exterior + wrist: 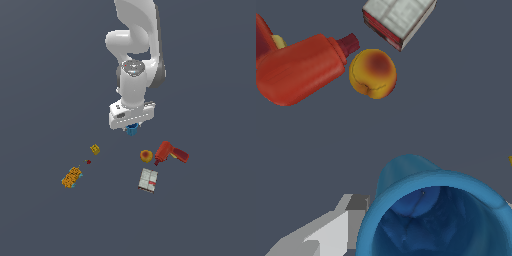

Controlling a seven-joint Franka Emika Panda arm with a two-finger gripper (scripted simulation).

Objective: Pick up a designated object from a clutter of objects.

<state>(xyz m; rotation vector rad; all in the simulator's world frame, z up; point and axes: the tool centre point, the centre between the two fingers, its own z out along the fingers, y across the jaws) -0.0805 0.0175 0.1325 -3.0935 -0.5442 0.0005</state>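
the white arm hangs straight down over the dark floor, its wrist vertical and its gripper (132, 125) pointing at the ground. the blue cup (132, 130) sits right under the hand, between the fingers, only its lower part peeking out below the white palm in the exterior view. in the wrist view the cup (438, 215) looms large with its open mouth and thick rim facing the camera, and one grey finger (348, 220) stands just beside its rim; whether that finger touches the cup, or whether the jaws are clamped on it, cannot be told. taking the cup as landmark, the orange-yellow round fruit (146, 156) lies near it toward the viewer, the red drill (170, 152) just beside the fruit, the white-and-red box (148, 180) beyond the fruit, and the small yellow cube (94, 148) off to the exterior view's left.
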